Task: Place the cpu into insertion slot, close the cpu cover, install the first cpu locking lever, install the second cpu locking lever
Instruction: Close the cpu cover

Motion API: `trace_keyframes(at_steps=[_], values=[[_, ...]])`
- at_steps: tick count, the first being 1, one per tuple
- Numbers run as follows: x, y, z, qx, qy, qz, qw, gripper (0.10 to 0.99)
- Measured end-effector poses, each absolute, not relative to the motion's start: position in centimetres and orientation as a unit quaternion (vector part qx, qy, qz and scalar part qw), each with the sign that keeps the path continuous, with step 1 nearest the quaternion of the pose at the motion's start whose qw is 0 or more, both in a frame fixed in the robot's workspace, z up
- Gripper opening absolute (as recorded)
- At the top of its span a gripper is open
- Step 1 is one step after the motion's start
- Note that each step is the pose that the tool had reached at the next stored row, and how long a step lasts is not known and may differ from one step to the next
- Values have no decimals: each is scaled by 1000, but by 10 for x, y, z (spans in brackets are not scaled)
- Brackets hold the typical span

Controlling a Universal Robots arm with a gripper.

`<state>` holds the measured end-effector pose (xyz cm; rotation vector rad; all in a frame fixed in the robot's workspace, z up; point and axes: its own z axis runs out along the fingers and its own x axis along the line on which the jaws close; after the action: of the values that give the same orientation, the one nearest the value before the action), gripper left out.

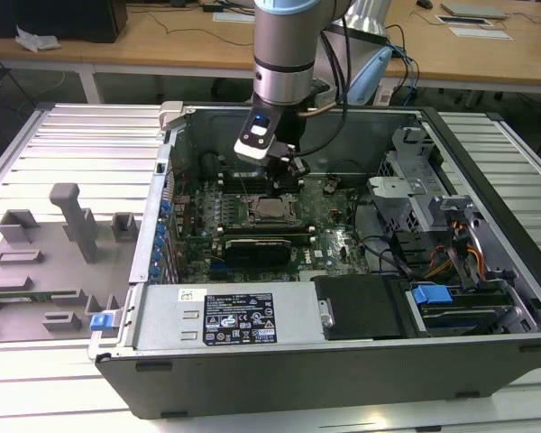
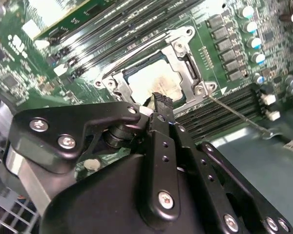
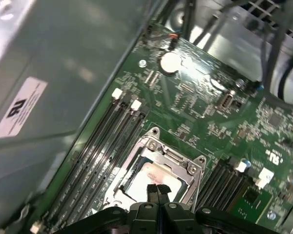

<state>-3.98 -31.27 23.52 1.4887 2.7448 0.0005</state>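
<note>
In the exterior view, a grey parts tray (image 1: pixel 63 262) lies at nine o'clock of the open computer case (image 1: pixel 343 379), and the gripper (image 1: pixel 295 173) hangs at one o'clock of the cpu (image 1: pixel 272 210). The cpu sits in the insertion slot (image 3: pixel 128 179) under the lowered cpu cover (image 3: pixel 161 147). The fingers (image 3: pixel 151 191) are pressed together on nothing, probably to make one narrow pushing tip.

This looks like a robotics lab or test workshop: an industrial robot arm (image 1: pixel 286 54) hangs over an open desktop computer case (image 1: pixel 343 370) lying on a slatted aluminium workbench (image 1: pixel 81 135). Grey moulded part fixtures (image 1: pixel 72 221) sit just beside the case. Long wooden desks (image 1: pixel 162 45) strewn with cables (image 1: pixel 406 59) stand behind.
</note>
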Motion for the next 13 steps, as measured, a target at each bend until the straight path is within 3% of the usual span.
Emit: trace_keyframes(at_steps=[13], values=[[-40, -313, 235, 358, 933, 0, 10, 106]])
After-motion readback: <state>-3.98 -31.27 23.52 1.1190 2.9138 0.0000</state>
